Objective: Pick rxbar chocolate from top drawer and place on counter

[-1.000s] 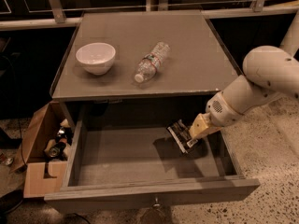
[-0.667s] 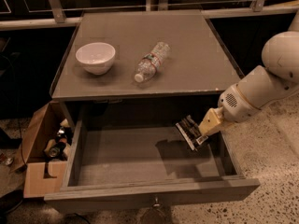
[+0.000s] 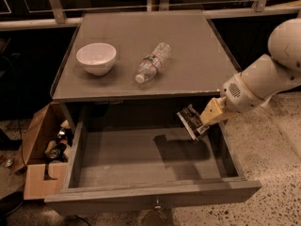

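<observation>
The gripper [image 3: 196,124] is hanging over the right part of the open top drawer [image 3: 150,195], just in front of and below the near edge of the counter [image 3: 202,51]. Its two fingers are clamping the rxbar chocolate [image 3: 187,118], a small dark bar with pale print. The bar is sticking out to the left of the fingers, tilted, with one end lower and nearer. It is sitting clear of the drawer floor, and a dark shadow [image 3: 181,147] is falling on the grey boards beneath it. The white arm [image 3: 263,79] is reaching in from the right edge of the scene, sloping down and to the left toward the drawer, its tan wrist section leading into the gripper. The drawer is standing pulled out toward the near side, with a small pull at the middle of its front. On the counter a white bowl [image 3: 96,58] is sitting upright at the left. A clear water bottle [image 3: 153,62] is lying on its side near the middle, its cap pointing toward the near edge. The bowl and the bottle are resting apart from each other. To the left of the cabinet an open cardboard box [image 3: 40,173] is standing on the speckled floor [image 3: 277,149] with a few small items inside; what they are cannot be told.
</observation>
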`<move>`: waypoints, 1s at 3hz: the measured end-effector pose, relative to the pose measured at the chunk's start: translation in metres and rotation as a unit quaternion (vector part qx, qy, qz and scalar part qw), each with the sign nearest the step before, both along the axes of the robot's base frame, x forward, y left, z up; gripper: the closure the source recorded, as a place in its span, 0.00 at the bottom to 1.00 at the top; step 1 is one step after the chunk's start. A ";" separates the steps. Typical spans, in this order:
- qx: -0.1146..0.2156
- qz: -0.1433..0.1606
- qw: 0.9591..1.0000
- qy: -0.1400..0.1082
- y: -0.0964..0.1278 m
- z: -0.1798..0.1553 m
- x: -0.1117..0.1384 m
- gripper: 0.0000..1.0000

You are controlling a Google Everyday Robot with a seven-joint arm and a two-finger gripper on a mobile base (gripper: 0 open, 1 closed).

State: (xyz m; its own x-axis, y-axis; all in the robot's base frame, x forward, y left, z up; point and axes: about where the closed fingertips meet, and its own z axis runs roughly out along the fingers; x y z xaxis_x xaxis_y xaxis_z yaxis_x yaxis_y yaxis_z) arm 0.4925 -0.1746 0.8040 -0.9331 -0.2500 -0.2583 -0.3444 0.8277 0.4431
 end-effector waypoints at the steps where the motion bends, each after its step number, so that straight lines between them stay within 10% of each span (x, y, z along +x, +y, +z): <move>1: -0.004 -0.002 0.999 -0.036 -0.007 0.035 0.009 1.00; 3: -0.025 -0.011 0.999 -0.043 -0.026 0.057 0.003 1.00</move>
State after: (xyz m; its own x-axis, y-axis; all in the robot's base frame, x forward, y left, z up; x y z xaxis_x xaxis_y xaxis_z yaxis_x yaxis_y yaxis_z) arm 0.4957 -0.2006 0.8608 -0.9134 -0.2450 -0.3251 -0.3614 0.8556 0.3705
